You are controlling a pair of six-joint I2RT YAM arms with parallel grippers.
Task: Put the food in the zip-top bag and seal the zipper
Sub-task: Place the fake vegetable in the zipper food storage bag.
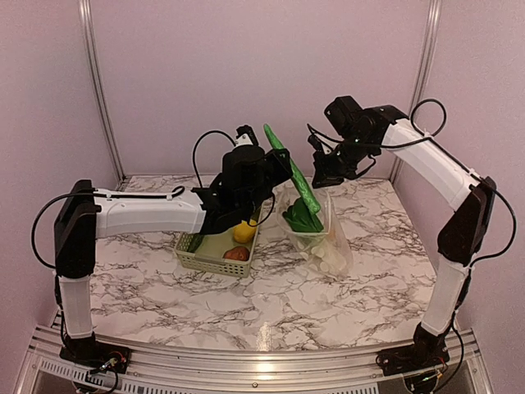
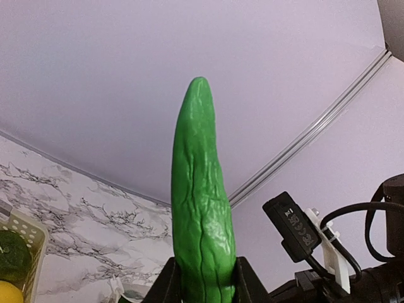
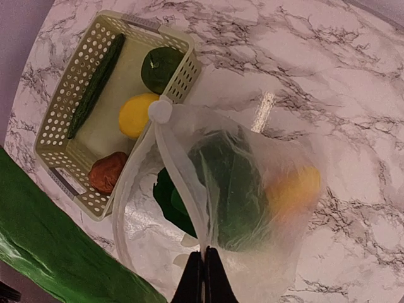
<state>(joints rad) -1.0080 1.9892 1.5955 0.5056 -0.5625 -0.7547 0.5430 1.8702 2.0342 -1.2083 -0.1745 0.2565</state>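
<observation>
1. Top external view.
   - Long bright-green vegetable (image 1: pixel 303 193) gripped in the left gripper (image 1: pixel 280 167), tilted, upper tip in the air, lower end at the mouth of the zip-top bag (image 1: pixel 324 238). Cannot tell whether that end is inside.
   - Bag's top edge pinched in the right gripper (image 1: pixel 330 174), fingers closed on the plastic. Bag hanging from there down to the marble table (image 1: pixel 271 304).
   - Through the clear plastic, a dark green piece (image 1: pixel 300 217) high up and a white piece (image 1: pixel 332 260) low down.
   - Just left of the bag, the basket (image 1: pixel 215 261), with a yellow fruit (image 1: pixel 244 232), a brown round piece (image 1: pixel 236 254) and a dark green long vegetable (image 1: pixel 197 242) inside.

2. Left wrist view.
   - Clamped on both sides of the long bright-green vegetable near its middle by the two black fingers (image 2: pixel 247 281), open only as wide as the vegetable.
   - Tip pointing up toward the lilac wall (image 2: pixel 126 76).
   - At the left edge, a corner of the basket with a dark green round piece (image 2: pixel 11 255).
   - At the right, part of the right arm (image 2: pixel 385 252).

3. Right wrist view.
   - Fingertips (image 3: pixel 211 281) closed almost fully on a thin fold of the bag's mouth edge.
   - Along that edge, up to a white round tab (image 3: pixel 160 112), the zipper (image 3: pixel 180 173) as a pale strip, not sealed, mouth gaping beside it.
   - Inside the bag, the dark green piece and an orange-yellow fruit (image 3: pixel 297 189).
   - Across the lower left corner, the long bright-green vegetable.
</observation>
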